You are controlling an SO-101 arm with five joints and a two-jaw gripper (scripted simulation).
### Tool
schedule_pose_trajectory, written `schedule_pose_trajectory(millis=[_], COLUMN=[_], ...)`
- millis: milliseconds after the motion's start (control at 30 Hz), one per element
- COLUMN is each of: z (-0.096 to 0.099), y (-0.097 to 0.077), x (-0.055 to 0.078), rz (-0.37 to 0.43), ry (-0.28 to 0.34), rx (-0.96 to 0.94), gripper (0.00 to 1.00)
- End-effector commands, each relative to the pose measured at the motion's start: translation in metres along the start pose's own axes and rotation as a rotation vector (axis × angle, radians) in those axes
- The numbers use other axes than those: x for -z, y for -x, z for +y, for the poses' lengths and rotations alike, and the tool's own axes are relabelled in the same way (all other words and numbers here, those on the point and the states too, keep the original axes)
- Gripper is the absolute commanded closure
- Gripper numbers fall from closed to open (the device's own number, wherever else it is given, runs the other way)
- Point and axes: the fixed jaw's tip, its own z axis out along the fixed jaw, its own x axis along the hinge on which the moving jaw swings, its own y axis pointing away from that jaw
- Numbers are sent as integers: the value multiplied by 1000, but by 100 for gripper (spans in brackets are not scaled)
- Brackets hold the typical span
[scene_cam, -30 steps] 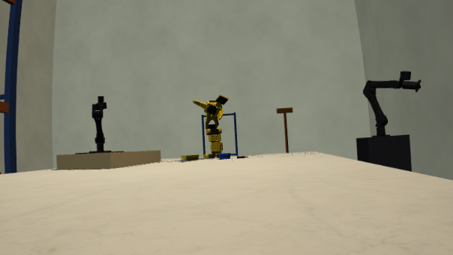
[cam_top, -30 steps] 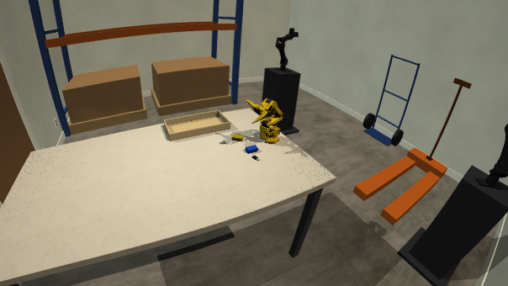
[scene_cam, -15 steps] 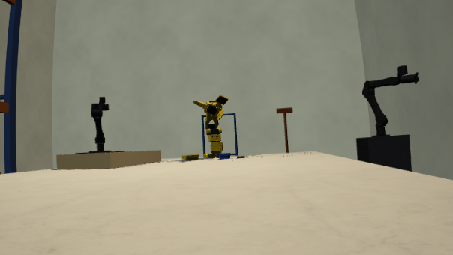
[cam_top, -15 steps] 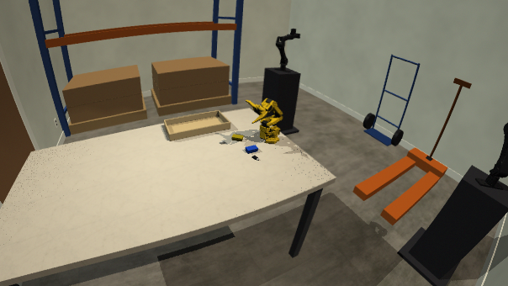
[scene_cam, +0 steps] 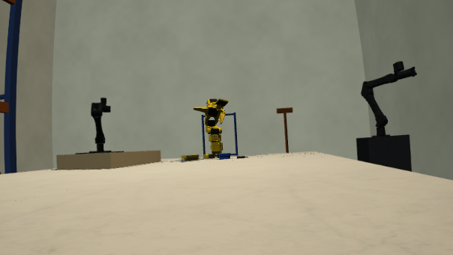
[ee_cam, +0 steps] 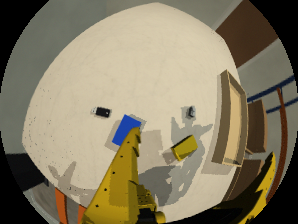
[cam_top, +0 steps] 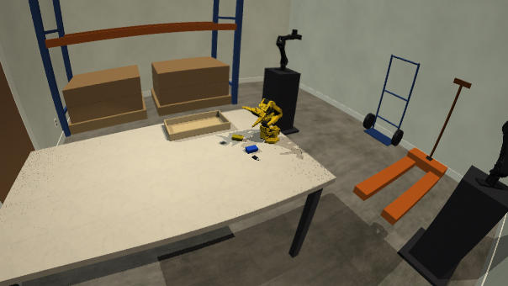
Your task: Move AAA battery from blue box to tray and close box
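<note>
I take the blue box (cam_top: 251,148) as my marker on the worktop (cam_top: 126,185). Furthest left of it, and behind, sits the tray (cam_top: 172,135), well apart from the box. Between tray and box lie a small dark item (cam_top: 223,143) and a yellow box (cam_top: 237,137), both near the blue one. The blue box has its lid on, as far as I can tell, so I judge the AAA battery is inside it, out of sight. Just in front of the box lies another small dark item (cam_top: 255,157). Behind the box stands my arm, with the claw (cam_top: 249,110) raised high above the worktop, open wide and holding nothing.

The step in hand, as I read it, is coming down for the lid. In the wrist view one finger (ee_cam: 120,176) points towards the blue box, so I am roughly lined up. I would come in from directly above, turn the wrist until the jaws are square to two opposite sides of the lid, and grip the cap only, high on its rim, so the base is left behind. Then I would lift straight up, without tilt, since the rim sleeves over the walls and may bind or drag the base along. I would also keep away from the yellow box on the descent.
</note>
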Motion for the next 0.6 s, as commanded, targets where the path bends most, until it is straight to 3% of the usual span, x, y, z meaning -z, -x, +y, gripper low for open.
schedule_pose_trajectory(millis=[0,267,500,567], z=[2,18,33,33], y=[5,-8,-25,-25], x=[0,-25,-44,-44], rz=[32,360,661,661], ry=[23,97,63,63], rx=[-50,-303,-496,-496], gripper=[15,37,57,57])
